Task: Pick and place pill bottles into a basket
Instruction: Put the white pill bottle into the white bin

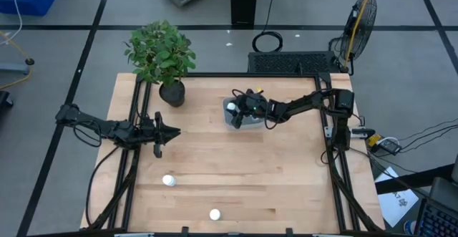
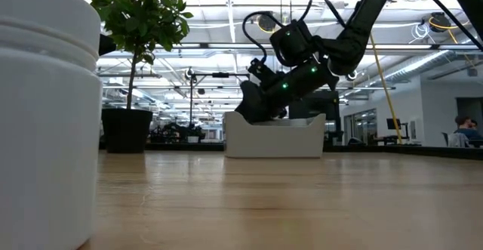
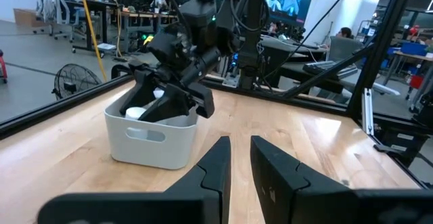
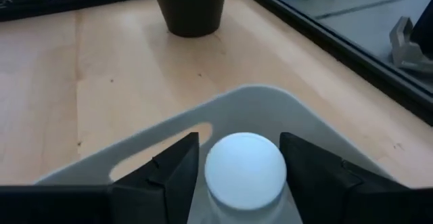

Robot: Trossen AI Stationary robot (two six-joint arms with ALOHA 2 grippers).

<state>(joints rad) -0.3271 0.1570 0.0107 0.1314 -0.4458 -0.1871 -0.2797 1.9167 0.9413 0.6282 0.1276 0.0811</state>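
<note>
My right gripper (image 4: 240, 183) reaches in from the right over the pale basket (image 1: 247, 122), slanting down into it, and is opening around a white pill bottle (image 4: 245, 166). The bottle also shows in the high view (image 1: 231, 108) at the basket's left end. The basket stands on the table's far middle and shows in the low view (image 2: 275, 140) and the left wrist view (image 3: 152, 143). Two more bottles stand on the table near its front, one at the left (image 1: 169, 180) and one at the middle (image 1: 215, 214). My left gripper (image 1: 170, 131) waits at the table's left, its fingers a narrow gap apart and empty. My right gripper is letting go of the bottle between its two fingers (image 4: 172, 176), one on each side just below the round cap (image 4: 245, 158). The fingers slant down from the table's right. The bottle sits cap up, inside the basket's rim; whether its base rests on the basket floor is hidden.
A dark pot with a green plant (image 1: 170, 90) stands left of the basket near the far edge. A large white bottle (image 2: 45, 114) stands right in front of the low camera. Black frame rails run along the table's left and right sides.
</note>
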